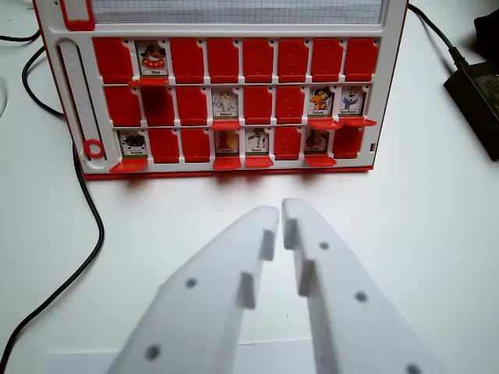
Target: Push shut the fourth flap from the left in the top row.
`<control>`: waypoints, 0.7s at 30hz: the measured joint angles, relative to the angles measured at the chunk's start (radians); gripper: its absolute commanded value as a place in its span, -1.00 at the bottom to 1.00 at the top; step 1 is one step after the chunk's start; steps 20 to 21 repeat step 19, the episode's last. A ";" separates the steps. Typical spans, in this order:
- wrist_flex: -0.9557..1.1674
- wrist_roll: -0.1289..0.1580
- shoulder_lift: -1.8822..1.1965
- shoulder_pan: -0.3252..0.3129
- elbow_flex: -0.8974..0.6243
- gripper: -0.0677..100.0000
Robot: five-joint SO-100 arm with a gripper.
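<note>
We find the fourth flap [223, 59] in the top row of the game board [76, 78], counted from the wrist view's left, and it already shows a plain red face like its neighbours, so we judge it closed or nearly so; the only picture showing in that row is the second flap [152, 58], with its red door folded down beneath it. The board stands at the far edge of the white table [421, 234], tilted back, with three rows of red doors, several in the lower two rows dropped open over small character cards. Our gripper [281, 212] hovers above the table in front of the board, well apart from it, its white fingers [234, 257] drawn close with only a narrow gap and nothing between them. To press that door well, we would keep the tips together, rise to the top row, line up on the fourth column and push gently. A black cable [90, 226] trails along the table's left side.
</note>
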State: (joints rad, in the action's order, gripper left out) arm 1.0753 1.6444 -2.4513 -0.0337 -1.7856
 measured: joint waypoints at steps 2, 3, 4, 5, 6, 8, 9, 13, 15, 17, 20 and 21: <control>0.012 0.000 -0.035 0.000 -0.018 -1.00; 0.012 0.000 -0.054 0.002 -0.034 -1.00; 0.015 0.003 -0.071 0.002 -0.051 -1.00; 0.017 0.009 -0.091 0.002 -0.069 -1.00; 0.017 0.015 -0.107 0.002 -0.083 -1.00; 0.023 0.021 -0.133 0.015 -0.101 -1.00; 0.026 0.025 -0.143 0.025 -0.106 -1.00; 0.028 0.025 -0.167 0.055 -0.114 -1.00; 0.028 0.025 -0.170 0.063 -0.114 -1.00; 0.028 0.025 -0.170 0.063 -0.114 -1.00; 0.028 0.025 -0.170 0.064 -0.114 -1.00; 0.028 0.025 -0.170 0.064 -0.114 -1.00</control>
